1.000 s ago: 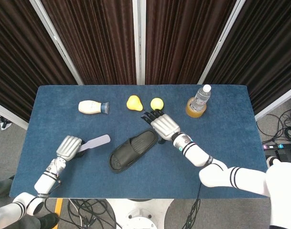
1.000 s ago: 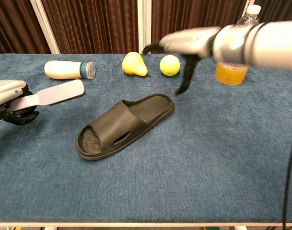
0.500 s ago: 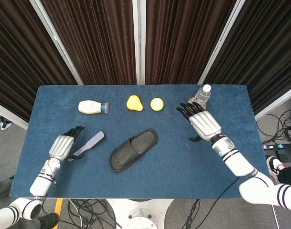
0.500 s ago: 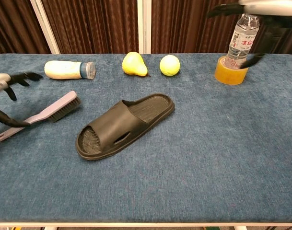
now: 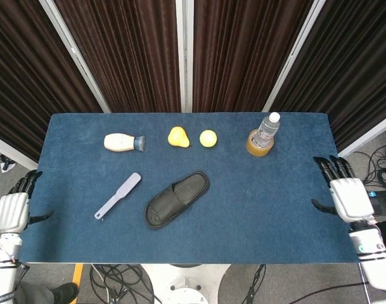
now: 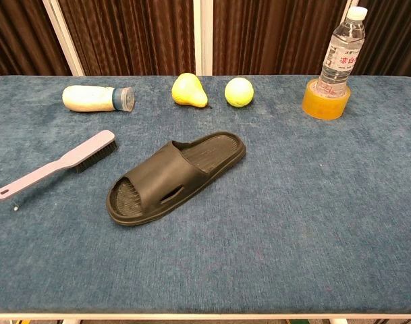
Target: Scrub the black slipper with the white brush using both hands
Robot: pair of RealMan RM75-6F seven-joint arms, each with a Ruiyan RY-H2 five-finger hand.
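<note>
Both hands, left (image 5: 11, 212) and right (image 5: 347, 197), hang empty, fingers spread, at the frame's edges; next likely regrasp brush (image 6: 57, 166) beside slipper (image 6: 175, 177).

Looks like a robotics lab/test booth, not a home: table (image 5: 294, 215) w/ blue felt top, dark curtains (image 5: 135, 50) hung between white frame posts (image 5: 184, 54), loose cables (image 5: 379, 158) on grey floor, odd mix of props e.g. slipper (image 6: 175, 177), brush (image 6: 60, 164), pear (image 6: 187, 90), ball (image 6: 239, 92), bottle (image 6: 340, 52).
</note>
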